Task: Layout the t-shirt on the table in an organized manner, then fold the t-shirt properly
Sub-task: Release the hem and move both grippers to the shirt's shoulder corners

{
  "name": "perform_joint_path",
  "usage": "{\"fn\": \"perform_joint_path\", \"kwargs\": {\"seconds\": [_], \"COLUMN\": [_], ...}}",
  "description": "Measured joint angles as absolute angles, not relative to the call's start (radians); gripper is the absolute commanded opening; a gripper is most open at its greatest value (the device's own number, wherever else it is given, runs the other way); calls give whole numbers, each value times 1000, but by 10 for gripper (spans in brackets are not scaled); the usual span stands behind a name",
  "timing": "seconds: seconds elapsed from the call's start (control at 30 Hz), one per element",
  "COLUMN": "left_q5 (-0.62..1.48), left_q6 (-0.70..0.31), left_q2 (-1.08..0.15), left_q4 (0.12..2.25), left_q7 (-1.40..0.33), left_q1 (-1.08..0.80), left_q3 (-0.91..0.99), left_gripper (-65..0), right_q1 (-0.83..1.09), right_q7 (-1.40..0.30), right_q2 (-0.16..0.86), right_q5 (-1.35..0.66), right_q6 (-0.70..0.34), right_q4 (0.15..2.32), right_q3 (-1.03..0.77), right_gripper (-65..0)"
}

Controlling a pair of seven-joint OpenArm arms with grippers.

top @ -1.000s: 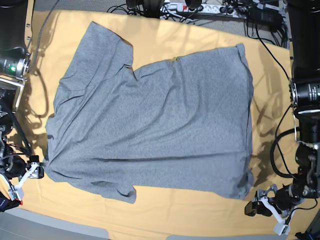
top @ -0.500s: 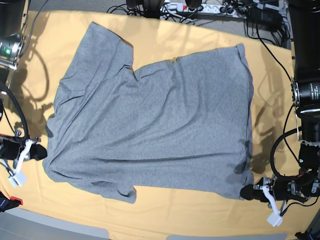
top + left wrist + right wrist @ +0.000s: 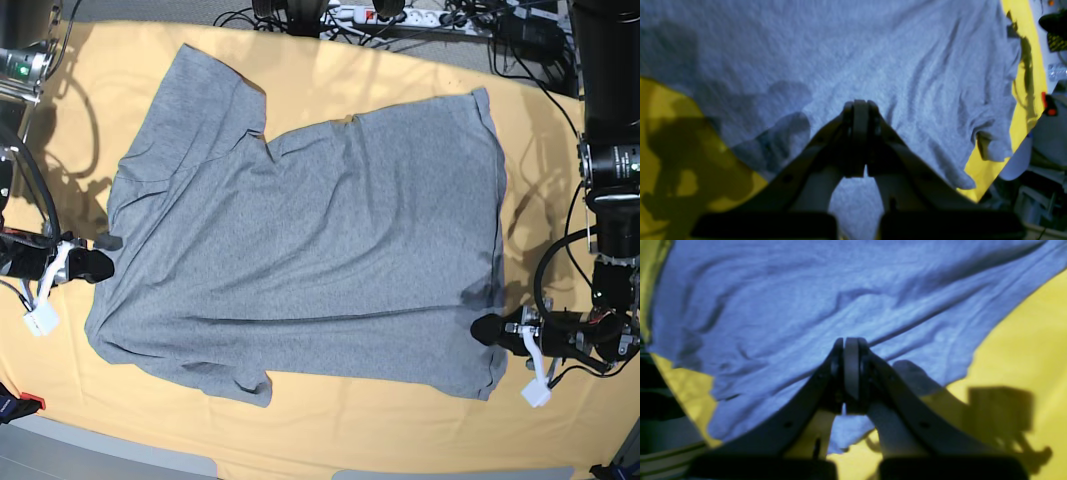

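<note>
A pale yellow table (image 3: 330,430) fills the room, the grey t-shirt (image 3: 310,230) spread flat across it. At the base view's left the right gripper (image 3: 98,266), and at its right the left gripper (image 3: 484,329), each hover shut and empty above an opposite shirt edge. Lifting both edges together, evenly, should keep the fold straight.

Robotics lab — cloth-covered table (image 3: 330,90) (power strip (image 3: 400,14), cables (image 3: 540,70)).

1. White power strip (image 3: 385,14) sits along the far edge, with a red switch on it.
2. A messy bunch of black cables (image 3: 470,35) trails around it and off toward the right.
3. Small red-and-dark object (image 3: 20,405) at the near left corner, can't tell what it is.
4. Grey floor strip (image 3: 90,450) runs along the near side.
</note>
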State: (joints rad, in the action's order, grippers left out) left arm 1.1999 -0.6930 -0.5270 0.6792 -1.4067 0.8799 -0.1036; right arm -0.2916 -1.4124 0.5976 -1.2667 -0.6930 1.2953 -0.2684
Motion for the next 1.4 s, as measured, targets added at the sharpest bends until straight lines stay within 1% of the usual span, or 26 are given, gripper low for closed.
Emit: {"fn": "perform_joint_path", "kwargs": {"seconds": [0.17, 0.3, 0.4, 0.5, 0.67, 0.77, 0.83, 0.9, 1.03, 1.07, 1.1, 1.17, 1.2, 1.23, 1.33, 1.4], "left_q5": [1350, 1427, 1456, 1444, 1427, 1432, 1432, 1432, 1428, 1428, 1427, 1422, 1423, 1421, 1424, 1420], "left_q6": [-693, -693, -693, -692, -693, -694, -694, -694, -694, -694, -694, -694, -694, -693, -693, -694], "left_q2": [-580, -620, -649, -674, -727, -749, -749, -744, -683, -665, -652, -628, -618, -609, -579, -559], "left_q4": [706, 810, 941, 1103, 1416, 1557, 1605, 1618, 1617, 1617, 1616, 1616, 1616, 1616, 1616, 1616], "left_q7": [-1409, -1406, -1400, -1411, -1410, -1411, -1410, -1411, -1411, -1410, -1413, -1412, -1414, -1411, -1411, -1414], "left_q1": [822, 776, 707, 601, 428, 324, 257, 197, 77, 45, 16, -36, -56, -73, -109, -122], "left_q3": [-104, -104, -104, -105, -89, -1, 91, 179, 352, 389, 424, 487, 514, 536, 577, 584], "left_gripper": [-650, -650, -650, -650, -650, -650, -650, -650, -650, -650, -650, -650, -650, -650, -650, -650], "right_q1": [-197, -102, -1, 98, 231, 297, 324, 341, 347, 346, 344, 339, 342, 344, 342, 337], "right_q7": [-1417, -1415, -1414, -1417, -1416, -1415, -1416, -1416, -1415, -1415, -1411, -1407, -1374, -1315, -1165, -1087], "right_q2": [601, 601, 590, 565, 527, 494, 456, 413, 357, 347, 338, 315, 302, 290, 276, 274], "right_q5": [-1328, -1370, -1388, -1388, -1389, -1390, -1388, -1389, -1388, -1385, -1350, -1197, -1118, -1060, -953, -942], "right_q6": [-693, -693, -693, -693, -693, -693, -693, -693, -693, -693, -693, -693, -694, -683, -678, -677], "right_q4": [1404, 1565, 1709, 1828, 1921, 1933, 1933, 1933, 1932, 1932, 1933, 1932, 1929, 1921, 1876, 1831], "right_q3": [-399, -495, -545, -581, -665, -721, -743, -746, -746, -746, -746, -746, -746, -746, -746, -746], "right_gripper": [-650, -650, -650, -650, -650, -650, -650, -650, -650, -610, -536, -362, -300, -276, -275, -275]}}
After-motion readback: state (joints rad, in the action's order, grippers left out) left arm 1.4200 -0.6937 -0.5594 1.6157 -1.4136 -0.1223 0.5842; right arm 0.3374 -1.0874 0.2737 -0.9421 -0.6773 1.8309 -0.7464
